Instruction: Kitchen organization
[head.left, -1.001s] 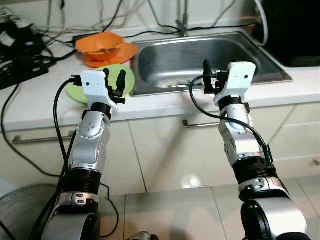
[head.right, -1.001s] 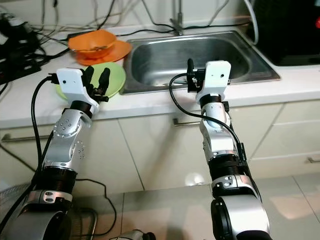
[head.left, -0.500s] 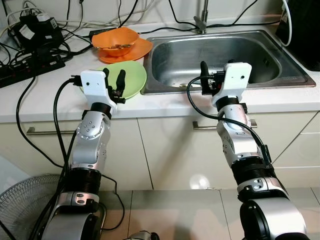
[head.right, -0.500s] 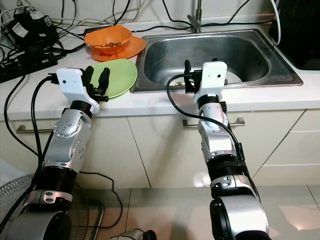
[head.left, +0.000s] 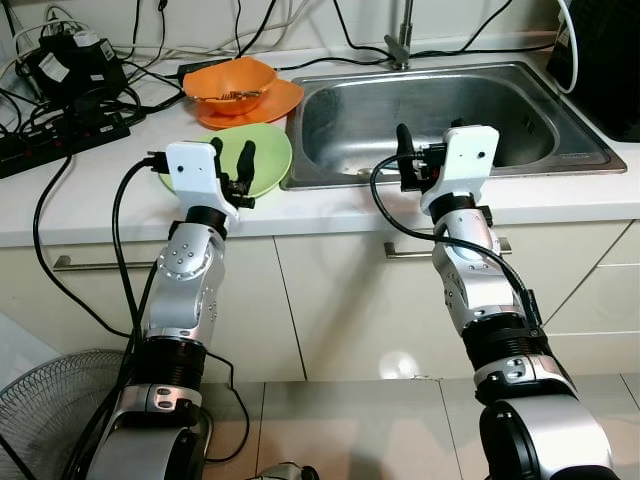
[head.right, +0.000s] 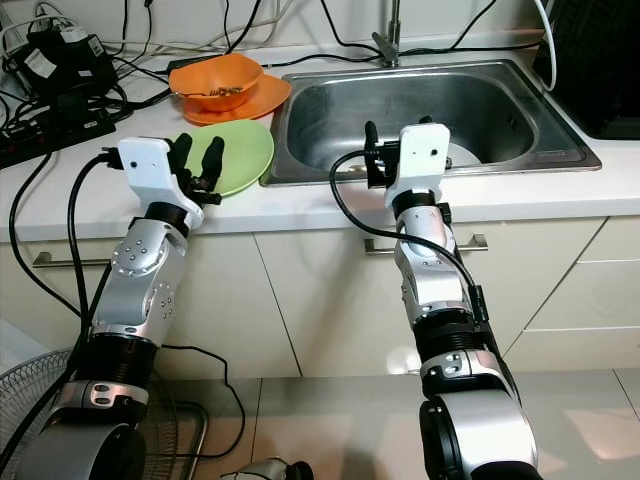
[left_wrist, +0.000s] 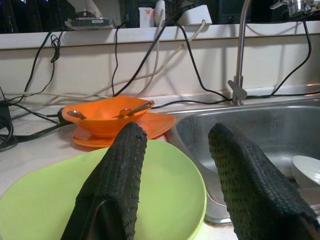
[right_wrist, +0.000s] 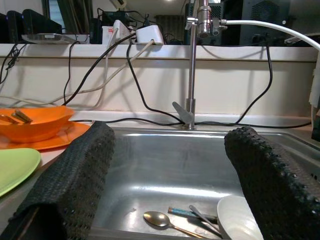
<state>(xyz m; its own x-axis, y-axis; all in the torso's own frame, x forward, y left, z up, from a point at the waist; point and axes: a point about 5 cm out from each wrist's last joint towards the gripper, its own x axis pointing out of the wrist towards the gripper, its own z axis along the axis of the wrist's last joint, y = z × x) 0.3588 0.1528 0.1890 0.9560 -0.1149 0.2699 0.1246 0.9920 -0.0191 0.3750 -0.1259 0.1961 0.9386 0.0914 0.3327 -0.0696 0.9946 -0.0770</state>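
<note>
The robot stood facing a white kitchen counter (head.left: 90, 215) with both arms raised toward its front edge. The left gripper (head.left: 232, 165), its 2 black fingers parted with nothing between them, hovered just above the near rim of a round light-green plate (head.left: 262, 160) lying on the counter beside the sink. Behind that plate sat an orange bowl (head.left: 230, 82) holding 2 utensils, resting on an orange plate (head.left: 285, 98). The right gripper (right_wrist: 167, 170) was held at the front edge of the stainless steel sink (head.left: 520, 150), fingers spread wide and empty. In the basin lay a metal spoon (right_wrist: 160, 220), a dark-handled utensil (right_wrist: 182, 212) and a white bowl (right_wrist: 240, 220), close together near the front wall. A chrome tap (right_wrist: 192, 65) rose behind the sink, and black cables (head.left: 70, 110) crowded the counter's left end. A grey floor fan (head.left: 45, 410) stood below.
</note>
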